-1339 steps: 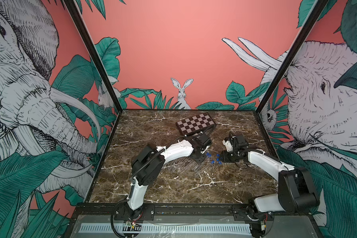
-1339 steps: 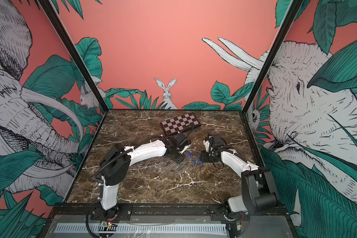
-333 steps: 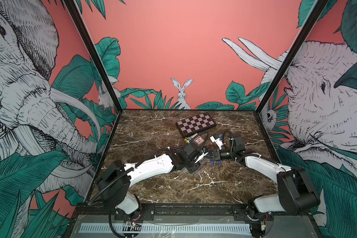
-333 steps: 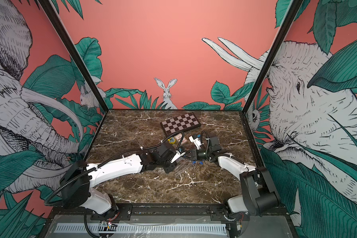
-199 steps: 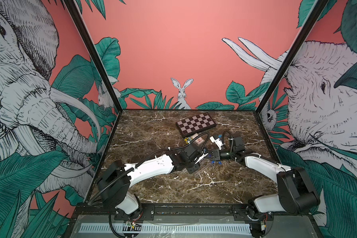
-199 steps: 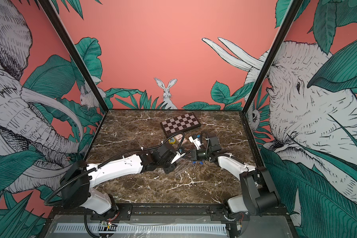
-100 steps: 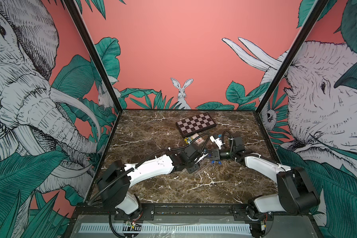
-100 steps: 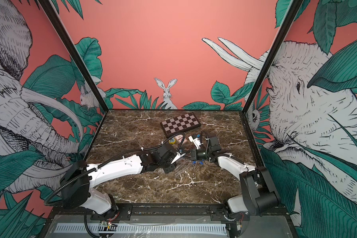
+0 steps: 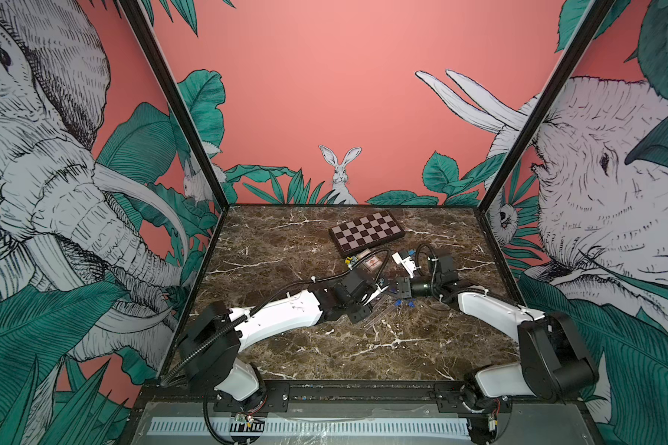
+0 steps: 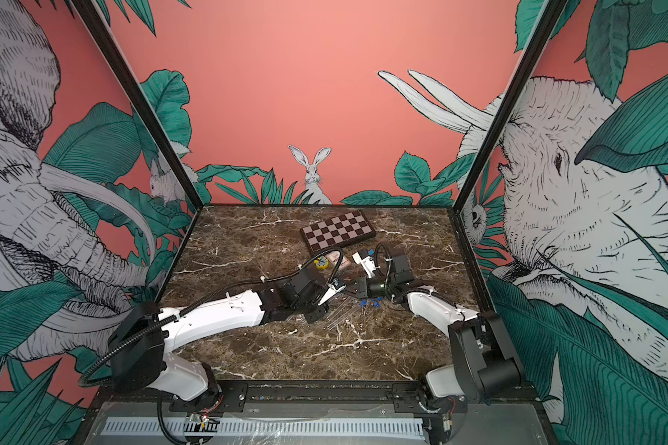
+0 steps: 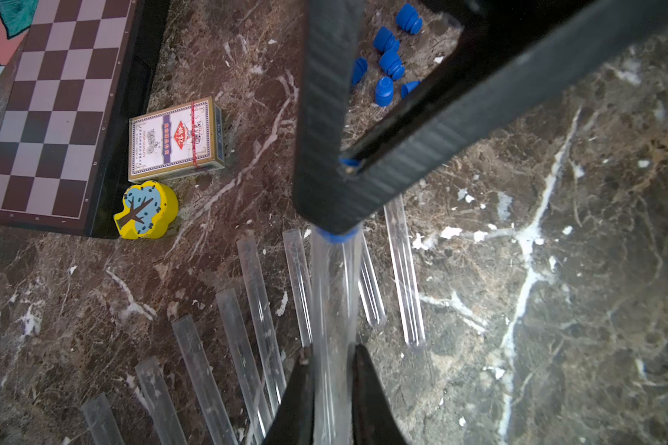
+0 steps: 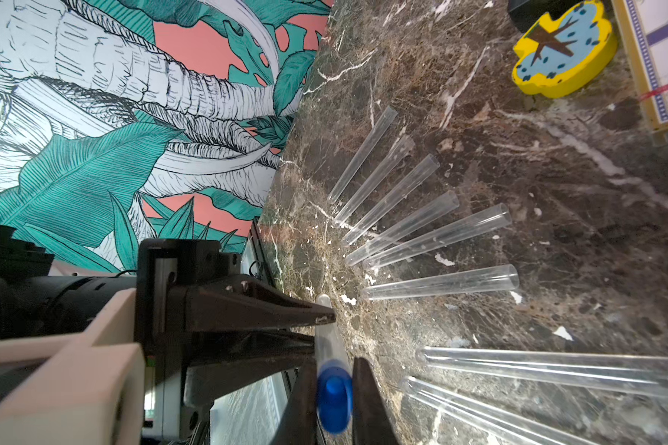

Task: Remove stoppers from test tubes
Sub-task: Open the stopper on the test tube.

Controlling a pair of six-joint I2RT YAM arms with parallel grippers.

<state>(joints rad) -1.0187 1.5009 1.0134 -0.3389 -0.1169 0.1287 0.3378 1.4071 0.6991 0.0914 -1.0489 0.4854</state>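
Note:
My left gripper (image 11: 332, 358) is shut on a clear test tube (image 11: 330, 293), held above the marble. A blue stopper (image 12: 334, 400) sits in that tube's mouth, and my right gripper (image 12: 332, 370) is shut on it. In both top views the left gripper (image 9: 380, 289) (image 10: 338, 287) and the right gripper (image 9: 396, 287) (image 10: 357, 289) meet tip to tip at mid-table. Several open test tubes (image 11: 247, 327) (image 12: 421, 227) lie fanned out on the marble below. Several loose blue stoppers (image 11: 390, 65) (image 9: 400, 302) lie in a small heap beside the right gripper.
A folded chessboard (image 9: 367, 233) lies towards the back of the table. A card box (image 11: 176, 140) and a yellow tree-shaped block (image 11: 145, 210) lie just in front of it, close to the tubes. Printed walls close in the left, right and back sides.
Since the earliest frames my left arm has swung low and brought a tube up to the right gripper. Over the last second my left arm has moved slightly to the left.

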